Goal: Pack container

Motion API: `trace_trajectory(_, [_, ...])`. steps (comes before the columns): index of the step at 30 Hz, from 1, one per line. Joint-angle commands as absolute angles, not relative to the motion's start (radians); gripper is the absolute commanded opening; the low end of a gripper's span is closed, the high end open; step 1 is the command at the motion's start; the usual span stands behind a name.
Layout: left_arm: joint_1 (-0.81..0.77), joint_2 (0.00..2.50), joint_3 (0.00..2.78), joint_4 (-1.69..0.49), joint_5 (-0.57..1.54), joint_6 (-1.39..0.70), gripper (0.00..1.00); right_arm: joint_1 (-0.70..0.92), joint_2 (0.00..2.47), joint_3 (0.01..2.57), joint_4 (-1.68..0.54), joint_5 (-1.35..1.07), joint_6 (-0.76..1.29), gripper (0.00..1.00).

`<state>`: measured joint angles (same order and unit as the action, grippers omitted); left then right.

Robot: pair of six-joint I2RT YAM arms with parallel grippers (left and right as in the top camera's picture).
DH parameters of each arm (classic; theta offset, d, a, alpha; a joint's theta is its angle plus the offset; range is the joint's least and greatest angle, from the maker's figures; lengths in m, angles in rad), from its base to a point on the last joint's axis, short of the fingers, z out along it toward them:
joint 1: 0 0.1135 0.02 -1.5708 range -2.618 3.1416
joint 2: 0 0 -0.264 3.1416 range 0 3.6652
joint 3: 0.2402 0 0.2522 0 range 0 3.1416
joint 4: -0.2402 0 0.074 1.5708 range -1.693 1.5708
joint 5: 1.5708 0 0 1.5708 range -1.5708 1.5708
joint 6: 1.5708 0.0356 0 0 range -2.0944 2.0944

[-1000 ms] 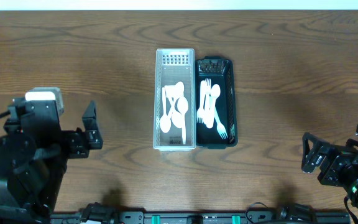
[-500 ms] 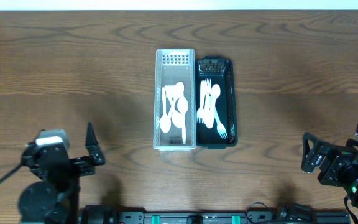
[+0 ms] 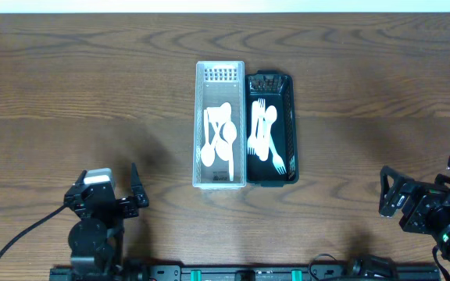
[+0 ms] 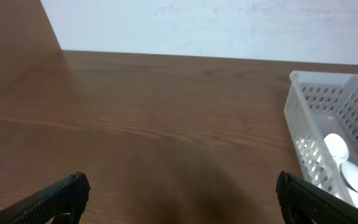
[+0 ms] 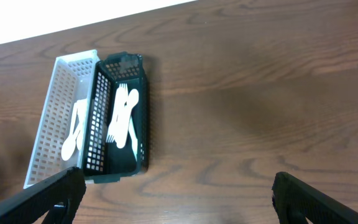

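One table (image 3: pixel 350 86), dark wood grain — bears everything listed below; no loose item shows on it in any view

Two open baskets at its centre, long sides touching: white basket (image 3: pixel 197 125) on the left arm's side, black basket (image 3: pixel 291 117) on the right arm's side, both perforated, neither with a lid in view

Two grippers, both at the near edge and well apart from the baskets: left gripper (image 4: pixel 180 183) with fingers spread wide and nothing between them, the white basket off to its right in its wrist view; right gripper (image 5: pixel 176 180) likewise spread wide and empty, looking over both baskets from afar

Several white spoons (image 3: pixel 223 134), heaped inside the white basket

Several white forks (image 3: pixel 262 133) and spoons, heaped inside the black basket

Status, as judged: packing looks done — cutlery lies in the baskets, nothing waits outside, neither gripper carries a piece. Left to do: nothing visible, unless a lid or further stock lies out of frame
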<state>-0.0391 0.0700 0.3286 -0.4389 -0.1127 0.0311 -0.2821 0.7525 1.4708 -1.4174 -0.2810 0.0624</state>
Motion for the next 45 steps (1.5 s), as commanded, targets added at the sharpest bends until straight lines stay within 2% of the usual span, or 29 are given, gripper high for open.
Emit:
trace_trajectory(1, [-0.031, 0.043, 0.275, -0.405, -0.124, 0.045, 0.98, -0.274, 0.754, 1.473, -1.419, -0.289, 0.051, 0.99])
trace_trajectory(25, [-0.031, 0.038, 0.102, -0.335, -0.124, 0.044, 0.98, -0.274, 0.754, 1.473, -1.419, -0.289, 0.051, 0.99])
trace_trajectory(45, [-0.031, 0.036, 0.101, -0.331, -0.124, 0.045, 0.98, -0.274, 0.754, 1.473, -1.419, -0.289, 0.051, 0.99])
